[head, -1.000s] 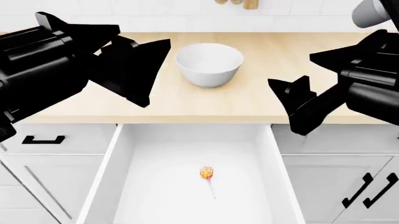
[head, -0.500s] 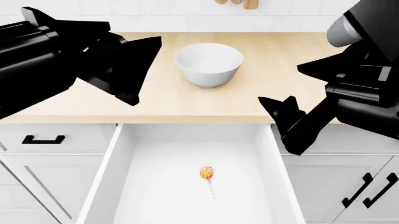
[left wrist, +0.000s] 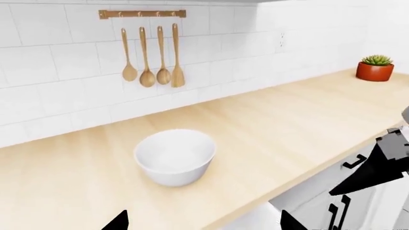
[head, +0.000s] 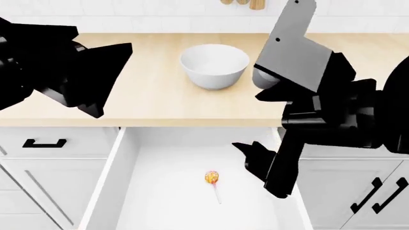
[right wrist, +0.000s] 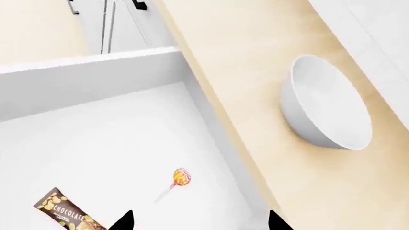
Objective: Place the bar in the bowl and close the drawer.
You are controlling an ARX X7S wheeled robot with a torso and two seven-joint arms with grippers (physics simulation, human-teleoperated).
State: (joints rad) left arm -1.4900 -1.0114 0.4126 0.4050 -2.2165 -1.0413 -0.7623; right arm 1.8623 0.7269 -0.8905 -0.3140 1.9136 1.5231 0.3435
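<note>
Your right gripper (head: 268,165) hangs over the open drawer (head: 128,191), on its right side, with its jaws spread wide and nothing between them. The bar (right wrist: 67,214) lies flat on the drawer's white floor; only the right wrist view shows it, dark brown with tan speckles, apart from the lollipop (head: 212,178), which lies near the middle of the floor. The bowl (head: 214,65) stands upright on the wooden counter (head: 160,100) behind the drawer. Your left gripper (head: 96,76) hovers over the counter's left part, well clear of the bowl, its fingers parted and holding nothing. Wooden spoons (left wrist: 152,60) hang on the tiled wall behind the bowl.
</note>
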